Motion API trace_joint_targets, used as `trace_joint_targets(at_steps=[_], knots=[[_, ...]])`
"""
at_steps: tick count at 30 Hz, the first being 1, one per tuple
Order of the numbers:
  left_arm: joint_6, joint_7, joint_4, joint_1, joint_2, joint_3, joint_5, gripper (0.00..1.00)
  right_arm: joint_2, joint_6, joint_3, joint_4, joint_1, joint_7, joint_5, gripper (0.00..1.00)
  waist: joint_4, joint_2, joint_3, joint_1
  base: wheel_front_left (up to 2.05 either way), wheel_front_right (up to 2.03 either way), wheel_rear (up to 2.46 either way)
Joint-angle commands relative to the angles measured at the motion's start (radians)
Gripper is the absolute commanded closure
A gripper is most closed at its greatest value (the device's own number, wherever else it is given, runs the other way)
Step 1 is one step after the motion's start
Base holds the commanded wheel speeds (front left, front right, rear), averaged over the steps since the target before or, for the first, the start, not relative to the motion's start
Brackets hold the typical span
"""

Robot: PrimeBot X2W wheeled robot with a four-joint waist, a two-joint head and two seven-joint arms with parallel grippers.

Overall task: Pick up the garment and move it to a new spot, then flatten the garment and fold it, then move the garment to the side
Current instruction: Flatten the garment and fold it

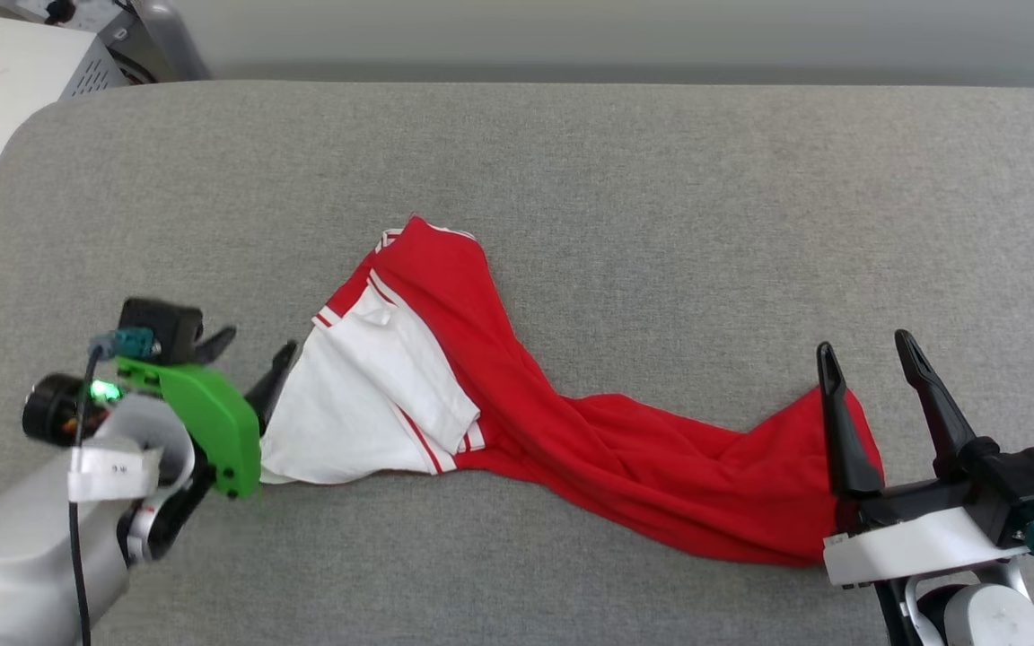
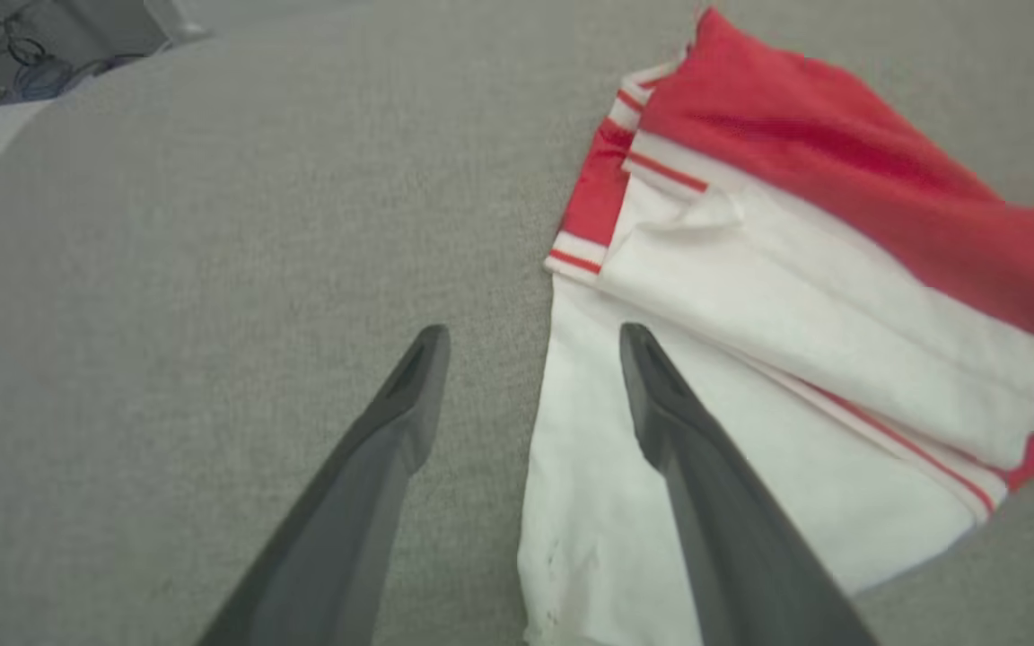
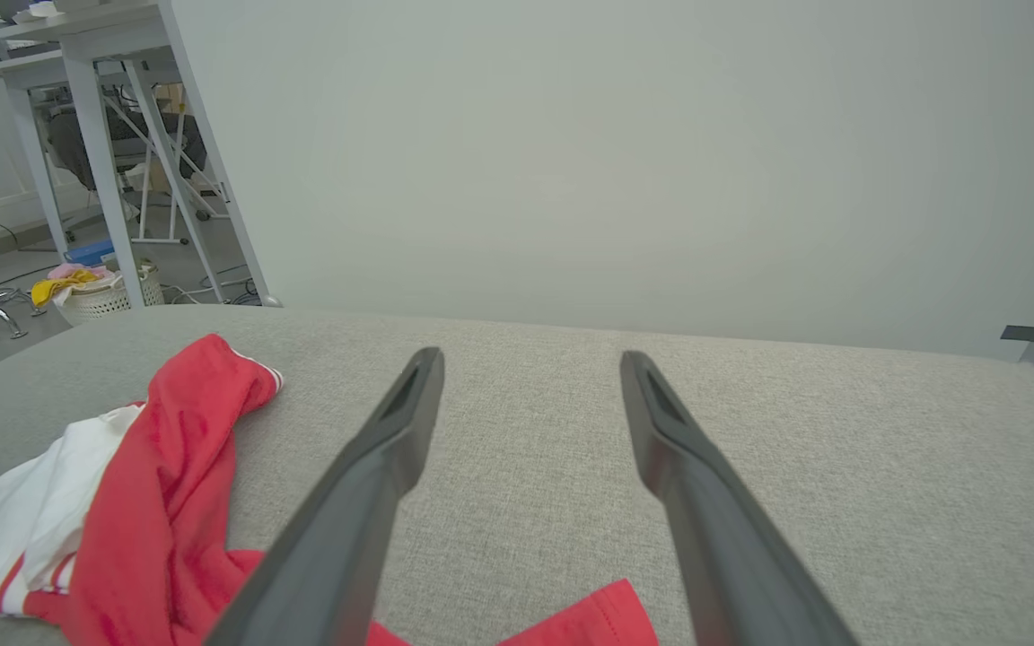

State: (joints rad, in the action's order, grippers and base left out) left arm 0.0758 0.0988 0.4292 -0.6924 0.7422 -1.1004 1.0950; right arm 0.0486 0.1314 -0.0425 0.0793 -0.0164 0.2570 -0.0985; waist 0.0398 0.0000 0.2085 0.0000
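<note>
The garment (image 1: pixel 499 395) lies stretched in a crumpled band across the grey padded surface (image 1: pixel 661 224), white sleeves bunched at its left end and red body running right. My left gripper (image 1: pixel 248 357) is open at the sleeve end. In the left wrist view, the left gripper (image 2: pixel 533 332) has one finger over the garment's (image 2: pixel 750 296) white sleeve edge and the other over bare grey fabric, gripping nothing. My right gripper (image 1: pixel 865 345) stands open at the red right end. In the right wrist view the right gripper (image 3: pixel 530 357) points past the garment (image 3: pixel 167 467) with nothing between its fingers.
A white equipment box (image 1: pixel 5 81) sits off the surface's far left corner. A pale wall runs behind the far edge. In the right wrist view, white table legs (image 3: pixel 104 161) and a basket of cloths (image 3: pixel 104 292) stand on the floor beyond the surface.
</note>
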Motion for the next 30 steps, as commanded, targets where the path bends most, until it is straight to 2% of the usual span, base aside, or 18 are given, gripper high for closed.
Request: trace_joint_targets(at_steps=[1, 4, 6, 12, 19, 24, 30], knots=[[0.011, 0.021, -0.020, -0.040, 0.002, 0.018, -0.011, 0.00, 0.002, -0.001, 0.002, 0.002, 0.015, 0.005, 0.000, 0.00, 0.011, 0.0000, -0.015, 0.0000, 0.00, 0.00, 0.00], [0.014, 0.032, -0.075, -0.100, 0.005, 0.038, -0.032, 0.00, 0.002, -0.001, 0.001, 0.002, 0.018, 0.005, -0.001, 0.00, 0.019, 0.0000, -0.025, 0.0000, 0.00, 0.00, 0.00], [-0.004, 0.001, -0.102, -0.137, -0.001, 0.041, -0.026, 0.00, 0.002, -0.001, -0.001, 0.002, 0.019, 0.005, -0.001, 0.00, 0.023, 0.0000, -0.029, 0.0000, 0.00, 0.00, 0.00], [-0.107, -0.221, -0.121, -0.237, -0.023, -0.010, 0.015, 0.00, 0.002, -0.001, -0.015, 0.001, 0.008, 0.005, 0.002, 0.00, 0.008, 0.0000, -0.021, 0.0000, 0.00, 0.00, 0.00], [-0.174, -0.432, -0.081, -0.308, -0.058, -0.116, -0.019, 0.00, 0.002, -0.001, -0.016, 0.006, -0.008, 0.005, -0.005, 0.00, -0.035, 0.0000, 0.013, 0.0000, 0.00, 0.00, 0.00], [-0.197, -0.532, -0.044, -0.306, -0.093, -0.157, -0.046, 0.00, 0.002, -0.001, -0.020, 0.010, -0.025, 0.005, -0.010, 0.00, -0.058, 0.0000, 0.050, 0.0000, 0.00, 0.00, 0.00], [-0.206, -0.609, 0.013, -0.274, -0.136, -0.174, -0.081, 0.00, 0.002, -0.001, -0.034, 0.014, -0.062, 0.005, -0.016, 0.00, -0.085, 0.0000, 0.107, 0.0000, 0.00, 0.00, 0.00]])
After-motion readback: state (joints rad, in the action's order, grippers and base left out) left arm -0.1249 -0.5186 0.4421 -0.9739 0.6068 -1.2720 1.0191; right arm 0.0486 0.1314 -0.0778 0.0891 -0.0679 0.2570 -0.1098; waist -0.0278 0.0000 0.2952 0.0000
